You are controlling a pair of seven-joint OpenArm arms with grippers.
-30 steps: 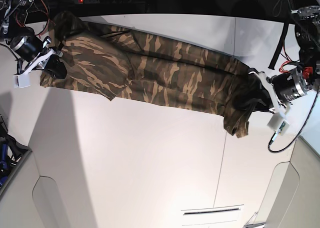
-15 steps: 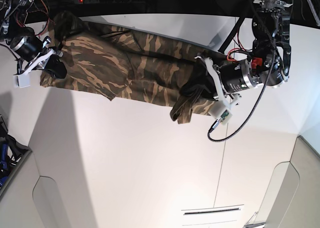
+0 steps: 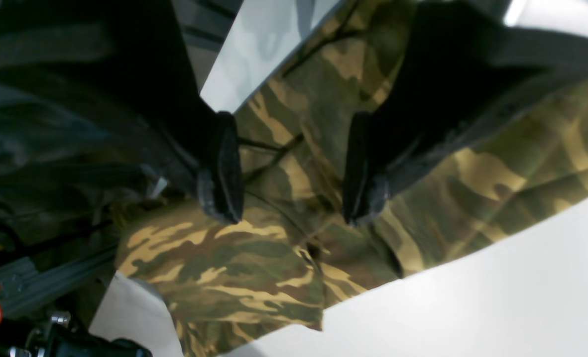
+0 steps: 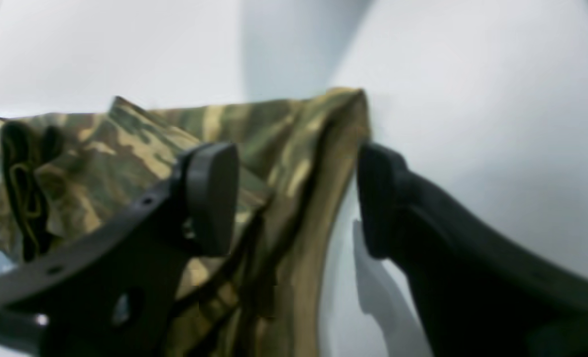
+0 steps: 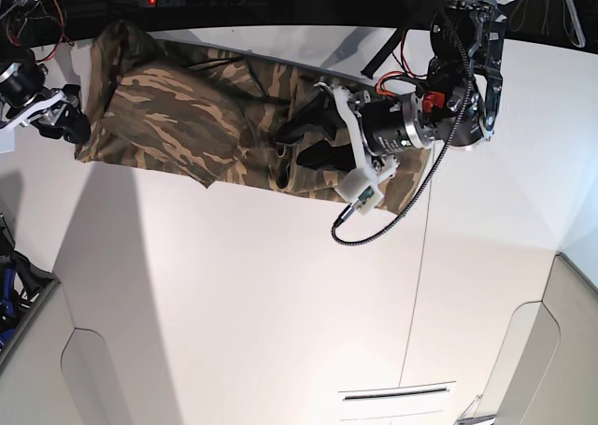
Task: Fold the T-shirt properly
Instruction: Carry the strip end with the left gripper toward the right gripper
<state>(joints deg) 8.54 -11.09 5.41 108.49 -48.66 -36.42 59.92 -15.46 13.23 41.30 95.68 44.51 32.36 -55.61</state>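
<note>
We see the T-shirt (image 5: 177,117) stretched along the worktop's (image 5: 280,285) far edge, left pincer (image 5: 285,145) open above its middle, right pincer (image 5: 77,126) open, holding nothing, at its end.

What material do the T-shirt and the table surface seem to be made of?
The T-shirt looks like soft matte woven or knit cloth, probably cotton: it creases and drapes in folds. The table looks like smooth white laminate or painted board, with a faint sheen and one seam line.
</note>
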